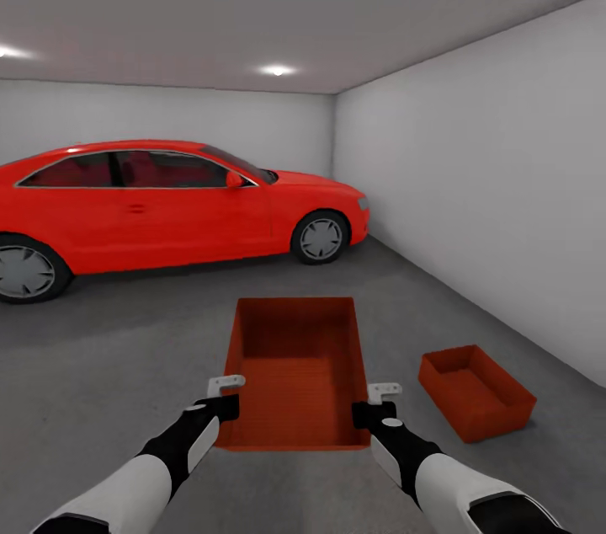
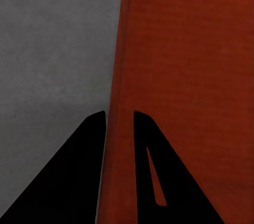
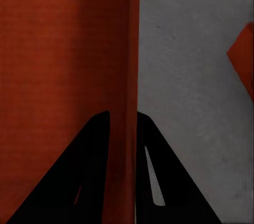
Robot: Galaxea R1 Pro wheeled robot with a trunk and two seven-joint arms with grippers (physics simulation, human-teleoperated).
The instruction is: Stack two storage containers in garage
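Observation:
I am in the garage, holding one red-orange storage container (image 1: 295, 365) in front of me above the dark grey concrete floor (image 1: 126, 349). My left gripper (image 1: 224, 399) is shut on its left wall (image 2: 119, 102). On the opposite side my right gripper (image 1: 377, 404) is shut on its right wall (image 3: 132, 75). In both wrist views the black fingers straddle the thin wall. The second storage container (image 1: 475, 391) rests on the floor to the right of the held one, and its corner (image 3: 243, 57) shows in the right wrist view.
A red car (image 1: 168, 201) is parked across the far left of the room. A plain white wall (image 1: 505, 180) runs along the right side, close behind the bin on the floor. Open concrete lies between me and the car.

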